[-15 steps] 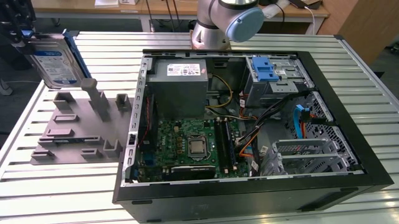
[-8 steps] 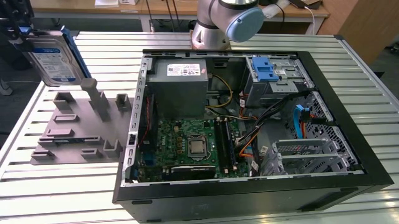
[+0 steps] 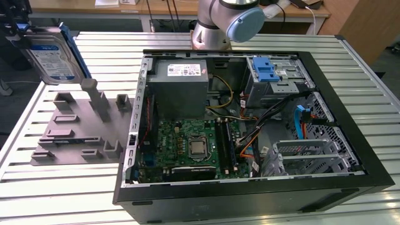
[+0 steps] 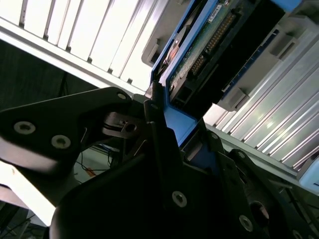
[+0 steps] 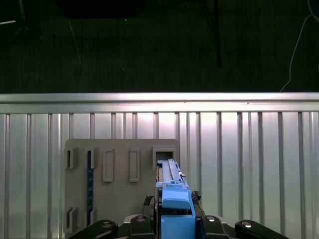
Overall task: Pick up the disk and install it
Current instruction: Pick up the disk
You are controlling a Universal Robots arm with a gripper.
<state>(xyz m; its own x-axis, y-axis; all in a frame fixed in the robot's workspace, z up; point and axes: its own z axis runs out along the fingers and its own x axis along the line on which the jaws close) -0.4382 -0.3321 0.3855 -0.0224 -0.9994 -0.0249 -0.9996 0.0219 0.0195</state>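
The disk (image 3: 53, 58) is up in the air at the exterior view's far left. It stands on its edge with its label facing out. A blue frame (image 3: 70, 47) runs around its sides. The claw (image 4: 182, 134) squeezes the disk. In the second wrist view, dark fingers (image 4: 154, 124) press on the blue frame from both sides, at one end of the disk. The rest of the disk sticks out past them.

The disk looks hard and stiff, so it probably will not bend. It is mostly metal, so it is likely a bit heavy for its size. Held at one end, it could tip or slide if the squeeze is weak. Its flat metal faces look smooth and may be slippery. The plastic frame seems the better place to hold, and that is where the fingers are.

The under side has a bare board (image 4: 197, 57) with small parts and a row of pins (image 4: 224, 27). These look easy to break, so they should not be pinched or bumped. A drop or a hard knock could hurt the disk.

Below the disk lies a grey holder (image 3: 78, 126) with posts and slots, on the metal table (image 3: 56, 197). The disk does not seem to touch it. Beside the holder, toward the exterior view's right, lies the open computer box (image 3: 250, 201). It is apart from the disk. Inside it sits a metal cage (image 3: 312, 154).
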